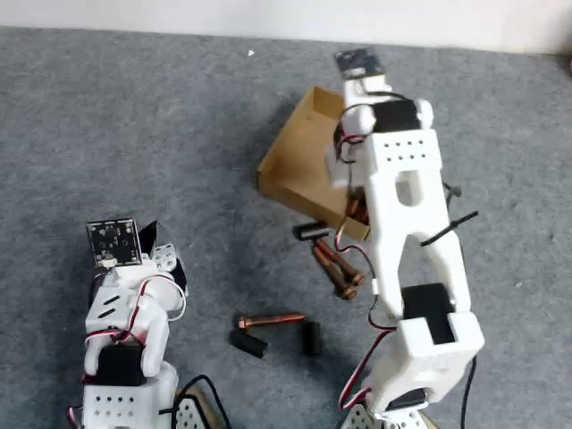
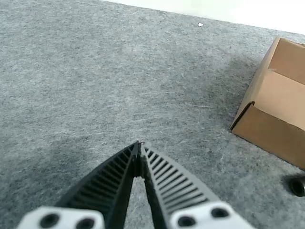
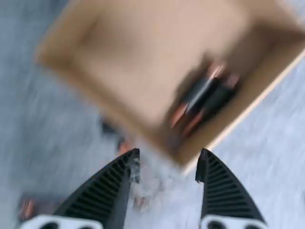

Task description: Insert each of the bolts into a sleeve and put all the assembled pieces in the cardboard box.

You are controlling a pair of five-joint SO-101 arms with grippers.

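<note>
The cardboard box (image 1: 299,156) lies at the back of the grey mat, and my right arm (image 1: 407,192) stretches over its right side. In the right wrist view my right gripper (image 3: 167,164) is open and empty above the box's near wall (image 3: 143,129). Blurred assembled pieces (image 3: 202,98), black sleeves with copper bolts, lie inside. On the mat one copper bolt (image 1: 273,319) lies alone and two more bolts (image 1: 335,264) lie together by the box. Three loose black sleeves (image 1: 248,342) (image 1: 310,337) (image 1: 311,232) are close by. My left gripper (image 2: 139,149) is shut and empty at the front left.
Grey felt covers the whole table (image 1: 134,116). A pale wall runs along the far edge (image 1: 268,16). Open mat lies between the left arm (image 1: 125,340) and the box (image 2: 276,109). One black sleeve (image 2: 298,185) lies at the near side of the box.
</note>
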